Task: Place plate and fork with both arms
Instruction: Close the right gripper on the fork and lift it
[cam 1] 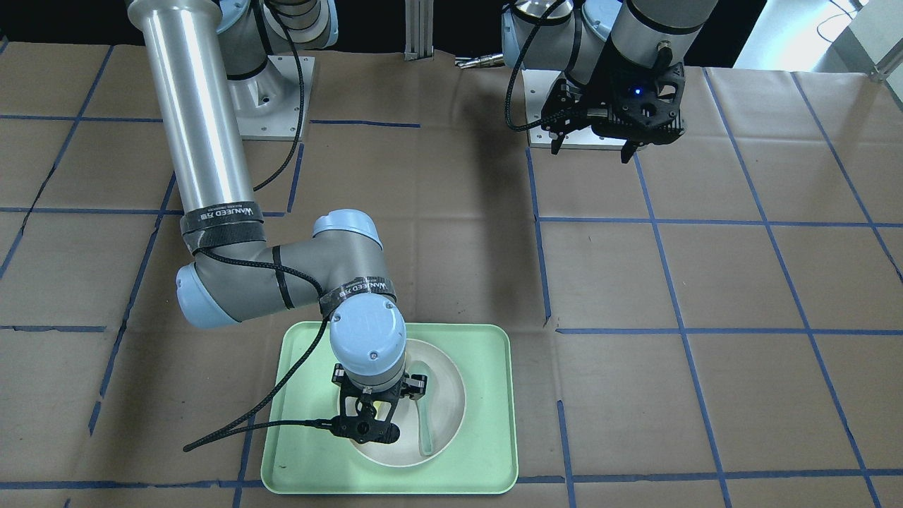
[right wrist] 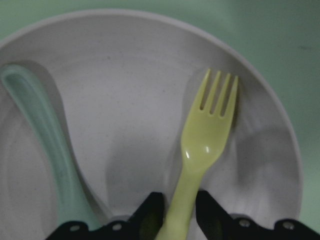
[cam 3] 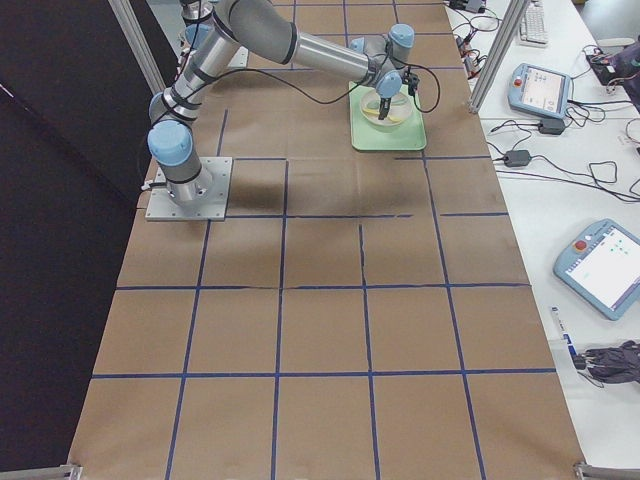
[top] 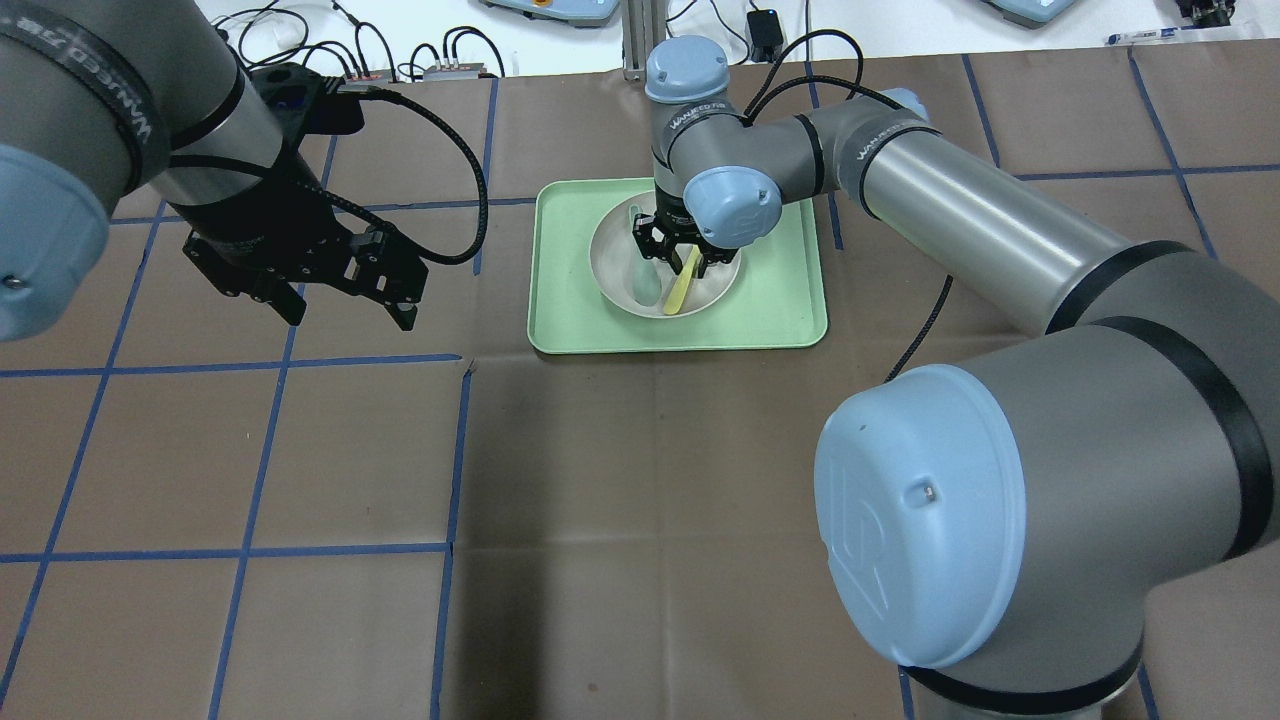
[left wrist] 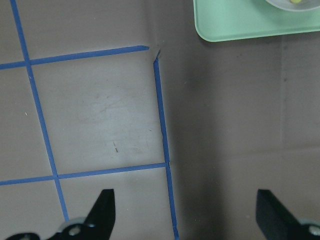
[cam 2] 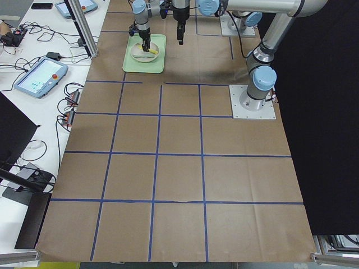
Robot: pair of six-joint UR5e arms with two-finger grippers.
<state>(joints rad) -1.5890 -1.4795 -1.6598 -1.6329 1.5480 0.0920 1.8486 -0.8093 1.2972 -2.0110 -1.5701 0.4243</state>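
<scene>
The off-white plate [top: 607,255] lies in the mint-green tray [top: 780,320]. The pale-yellow fork [top: 682,290] is over the plate, with its handle between the fingers of my right gripper [top: 678,262]. The right wrist view shows the right gripper [right wrist: 181,216] closing on the handle of the fork [right wrist: 205,140], whose tines point toward the rim of the plate [right wrist: 125,115]. I cannot tell whether the tines touch the plate. My left gripper [top: 350,318] is open and empty above the table, left of the tray. It also shows in the left wrist view [left wrist: 186,212].
A grey-green spoon [top: 643,280] lies in the plate beside the fork and shows in the right wrist view [right wrist: 50,145]. The tray's corner [left wrist: 240,20] shows in the left wrist view. Brown paper with blue tape lines covers the table.
</scene>
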